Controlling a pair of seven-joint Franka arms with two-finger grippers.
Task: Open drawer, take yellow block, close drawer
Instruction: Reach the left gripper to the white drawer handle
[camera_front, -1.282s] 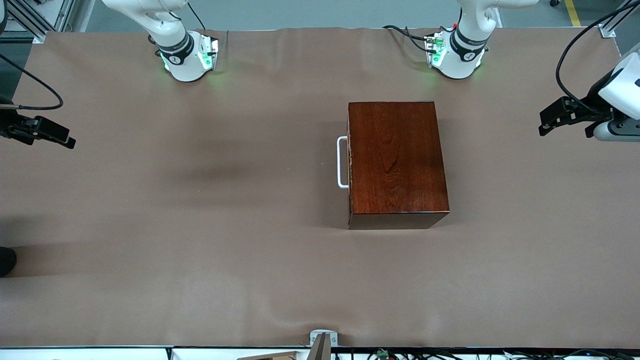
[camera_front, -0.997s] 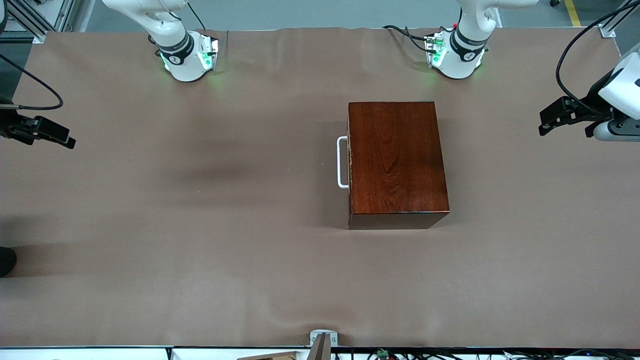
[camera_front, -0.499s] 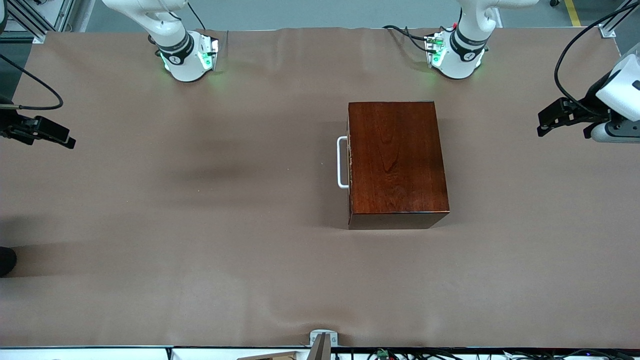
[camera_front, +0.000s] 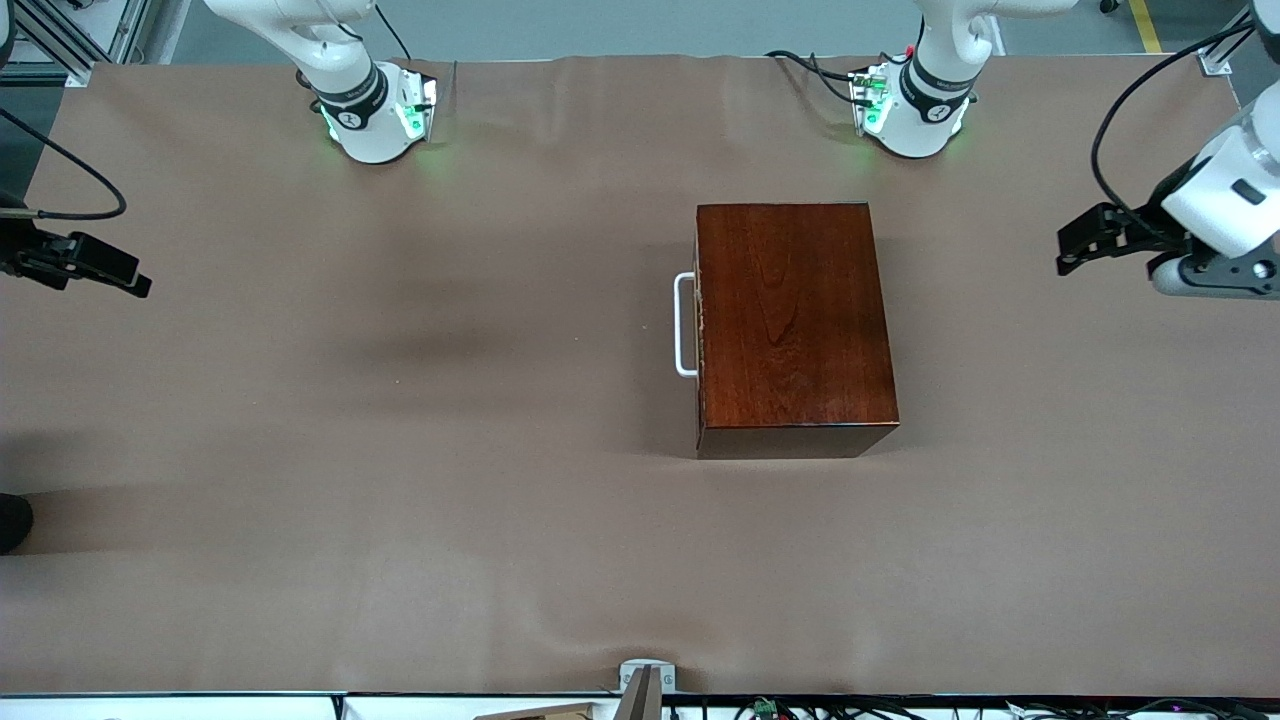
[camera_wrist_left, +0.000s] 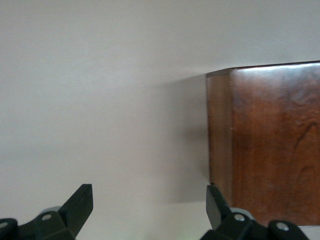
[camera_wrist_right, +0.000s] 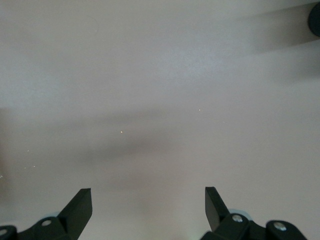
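At the right arm's end of the table the right gripper hangs over bare brown cloth, its jaws spread wide with nothing between them; its wrist view shows the tabletop under the two black fingertips and part of a round black object at the upper right edge. This arm waits, well apart from the box.

Toward the middle sits the glossy mahogany box, with the drawer shut flush in it. The drawer's front faces the right arm's end of the table, and its white U-shaped handle stands out from that front with clear cloth before it. The yellow block shows in no view; I judge it lies inside the closed drawer.

At the left arm's end the left gripper hovers over the cloth beside the box, its jaws apart and empty. Its wrist view takes in a corner of the box past the fingertips.

No step looks done: the opening of the drawer is only being approached. The next move calls for a gripper to reach the handle, close on the bar and pull straight toward the right arm's end. The right arm has an open path to it. The left gripper is on the box's closed side and would have to reach over or round it.
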